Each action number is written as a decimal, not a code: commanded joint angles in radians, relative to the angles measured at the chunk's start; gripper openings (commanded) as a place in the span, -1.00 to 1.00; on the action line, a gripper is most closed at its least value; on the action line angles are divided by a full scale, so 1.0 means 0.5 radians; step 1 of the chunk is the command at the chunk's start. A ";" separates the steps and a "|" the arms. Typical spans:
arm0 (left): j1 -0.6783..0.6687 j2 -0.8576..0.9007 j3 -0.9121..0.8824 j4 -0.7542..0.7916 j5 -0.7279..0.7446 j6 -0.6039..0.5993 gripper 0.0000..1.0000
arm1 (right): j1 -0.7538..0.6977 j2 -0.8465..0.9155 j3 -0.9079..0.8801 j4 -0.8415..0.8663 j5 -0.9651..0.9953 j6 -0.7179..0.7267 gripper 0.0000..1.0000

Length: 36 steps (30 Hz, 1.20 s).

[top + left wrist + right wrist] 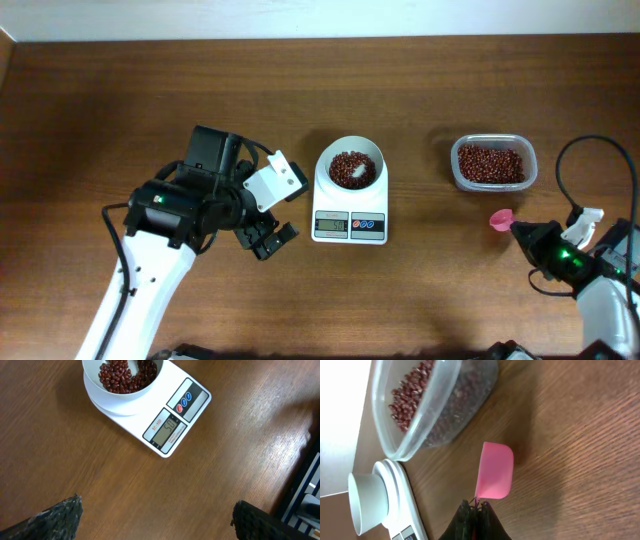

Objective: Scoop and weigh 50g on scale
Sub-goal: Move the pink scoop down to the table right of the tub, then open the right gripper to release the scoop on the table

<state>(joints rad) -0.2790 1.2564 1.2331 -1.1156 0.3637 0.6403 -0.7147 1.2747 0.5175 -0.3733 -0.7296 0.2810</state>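
The white scale (pixel 348 226) stands mid-table, its round bowl (pixel 371 152) holding dark red-brown beans (pixel 352 167). From the left wrist the scale's display (pixel 167 430) and the beans (pixel 122 372) show at the top. My left gripper (pixel 268 238) hangs open just left of the scale, its fingers (pixel 60 517) wide apart over bare wood, holding nothing. My right gripper (pixel 476 506) is shut on the thin handle of a pink scoop (pixel 495 471), at the right of the table (pixel 501 219), below the tub. No beans show on the scoop.
A clear plastic tub (pixel 492 163) filled with beans stands right of the scale, close to the scoop (pixel 415 410). A black cable (pixel 566 170) loops above the right arm. Bare wooden tabletop lies along the back and at the left.
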 commanded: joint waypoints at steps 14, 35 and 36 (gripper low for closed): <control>0.008 -0.023 0.026 -0.002 0.028 0.038 0.98 | -0.011 0.396 -0.014 -0.035 0.018 -0.022 -0.66; 0.008 -0.023 0.026 -0.002 0.028 0.038 0.99 | -0.011 0.396 -0.014 0.107 0.333 -0.021 0.90; 0.008 -0.023 0.026 -0.002 0.028 0.038 0.98 | -0.011 0.396 -0.014 0.114 0.382 -0.021 0.93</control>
<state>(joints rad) -0.2790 1.2564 1.2331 -1.1156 0.3634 0.6403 -0.7147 1.4487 0.5304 -0.3252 -0.7055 0.2829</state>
